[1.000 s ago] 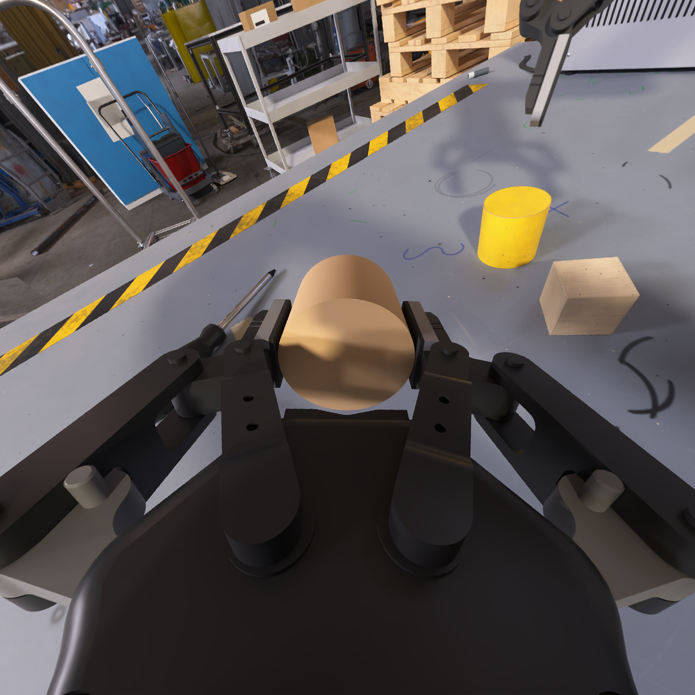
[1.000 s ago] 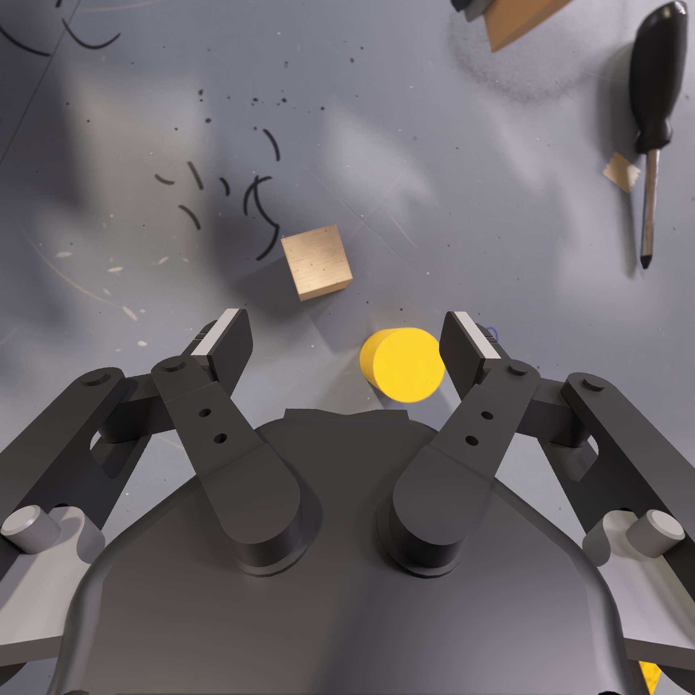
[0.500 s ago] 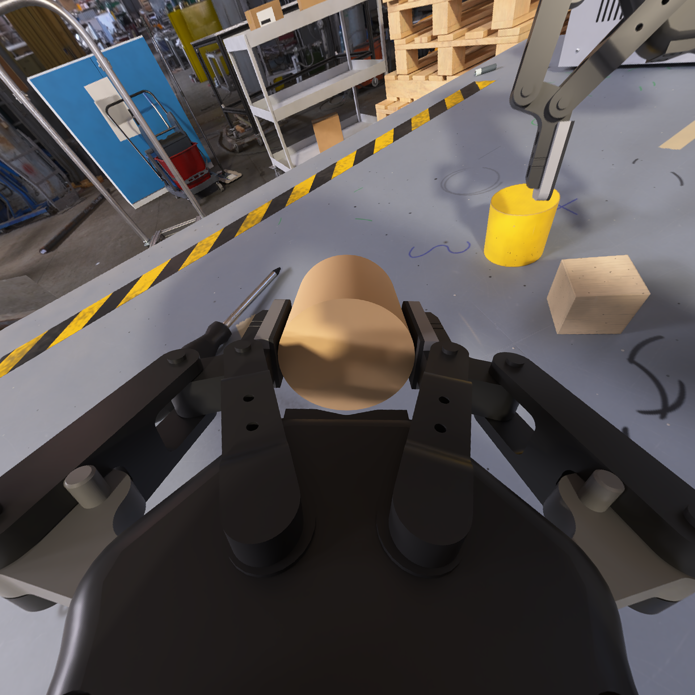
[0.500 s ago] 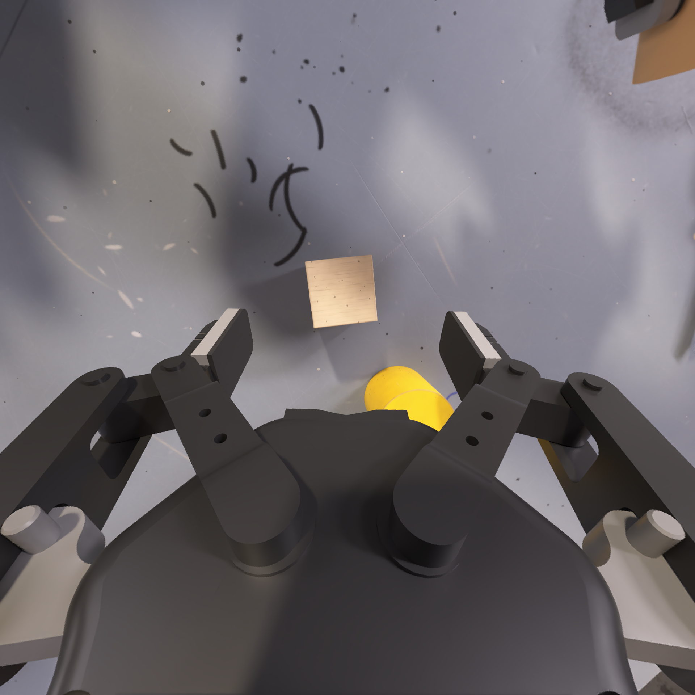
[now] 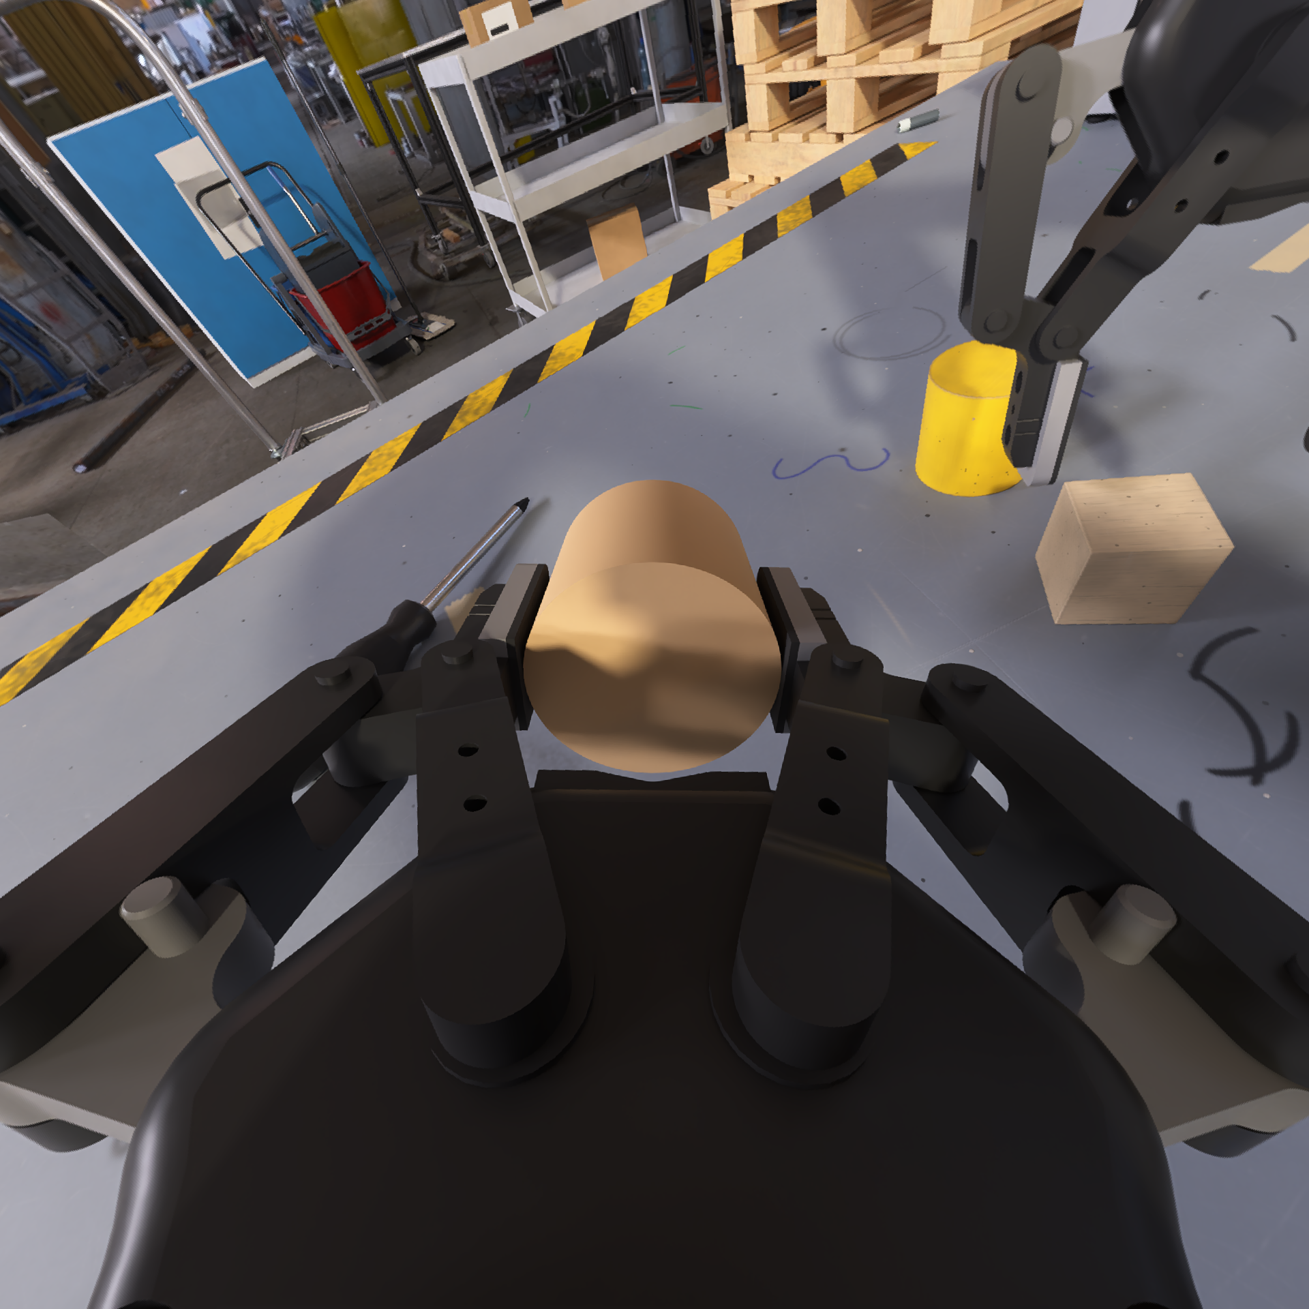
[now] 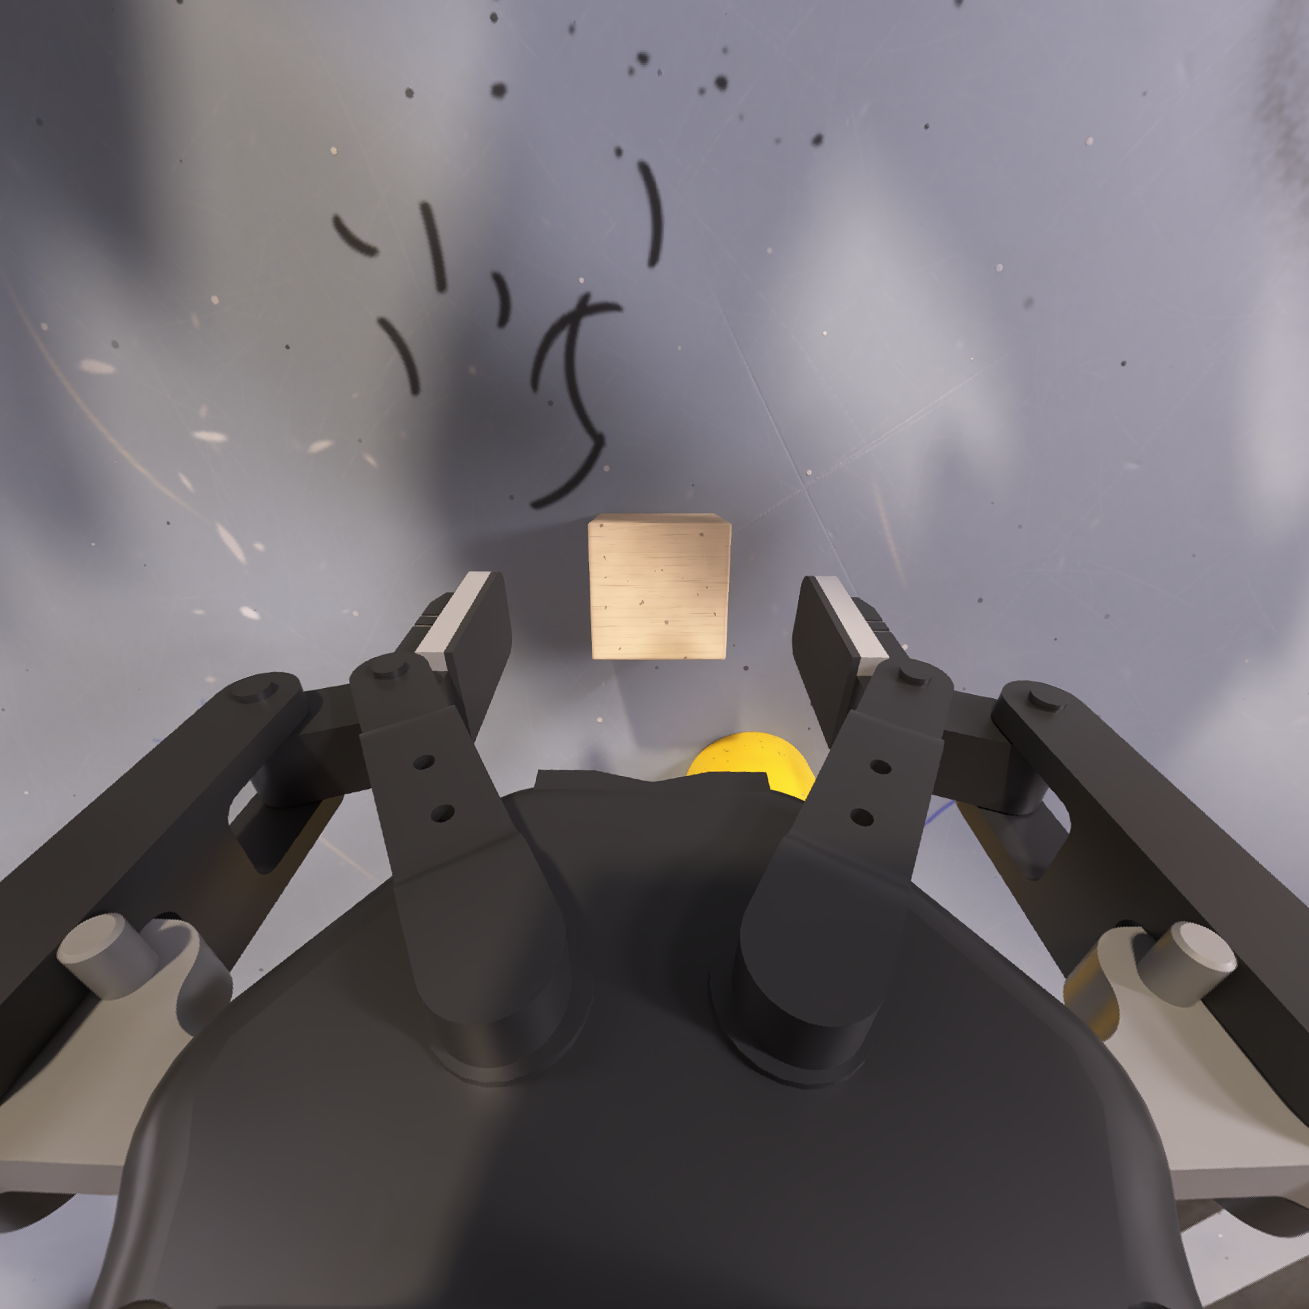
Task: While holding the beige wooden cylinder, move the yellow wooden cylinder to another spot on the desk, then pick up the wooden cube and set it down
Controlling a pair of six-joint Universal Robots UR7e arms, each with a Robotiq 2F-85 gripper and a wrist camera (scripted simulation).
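My left gripper (image 5: 652, 616) is shut on the beige wooden cylinder (image 5: 652, 659) and holds it lying on its side above the desk. The yellow wooden cylinder (image 5: 960, 418) stands upright at the far right. The wooden cube (image 5: 1133, 552) rests just to its near right. My right gripper (image 6: 652, 616) is open and empty. In its view the cube (image 6: 659, 588) sits centred between the two fingertips, beneath them. The yellow cylinder (image 6: 751, 761) shows partly behind the gripper's body. In the left wrist view one right finger (image 5: 1048, 425) hangs low between the yellow cylinder and the cube.
A black-handled screwdriver (image 5: 467, 567) lies left of the held cylinder. A yellow-black striped band (image 5: 496, 389) marks the desk's far edge. Beyond it are a shelf unit (image 5: 567, 142) and wooden pallets (image 5: 850, 71). Black pen marks (image 6: 567, 382) lie past the cube.
My right gripper came down and shifted from over the yellow cylinder to over the cube, staying open. The left gripper still holds the beige cylinder in the same place.
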